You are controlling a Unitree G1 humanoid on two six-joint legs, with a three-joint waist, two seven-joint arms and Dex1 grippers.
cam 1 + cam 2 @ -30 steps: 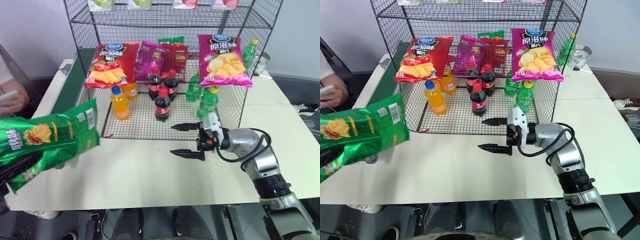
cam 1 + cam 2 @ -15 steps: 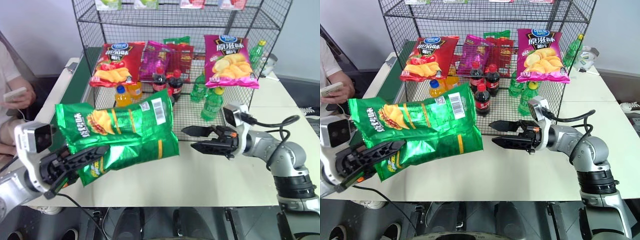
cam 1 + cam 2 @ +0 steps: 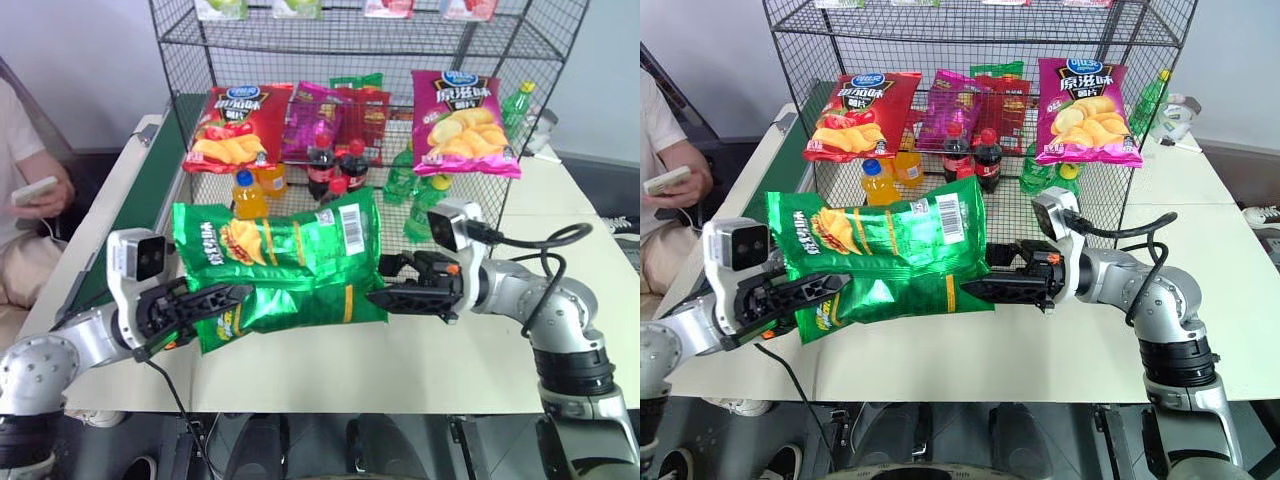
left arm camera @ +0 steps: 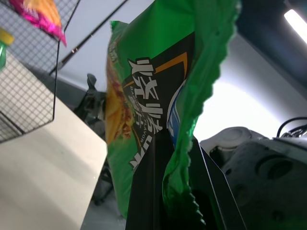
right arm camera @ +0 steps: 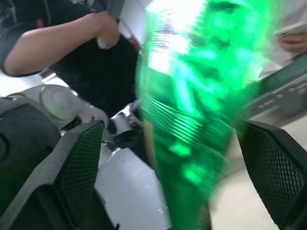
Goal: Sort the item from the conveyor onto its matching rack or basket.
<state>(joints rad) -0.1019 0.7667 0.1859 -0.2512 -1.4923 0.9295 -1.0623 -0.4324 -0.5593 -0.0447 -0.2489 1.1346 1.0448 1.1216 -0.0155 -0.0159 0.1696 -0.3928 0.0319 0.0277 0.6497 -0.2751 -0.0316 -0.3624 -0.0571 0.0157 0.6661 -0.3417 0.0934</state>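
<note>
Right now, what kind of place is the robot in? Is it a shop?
Probably a pretend shop set up for practice: a black wire rack holds chip bags and drink bottles, a green conveyor runs beside a plain white table.

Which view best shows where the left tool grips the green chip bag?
The left wrist view: the left tool is shut on the green chip bag, pinching its crimped end edge-on. The eye views show the whole bag held level over the table, with the open right tool at its other end. The right wrist view gives a green blur between wide fingers.
</note>
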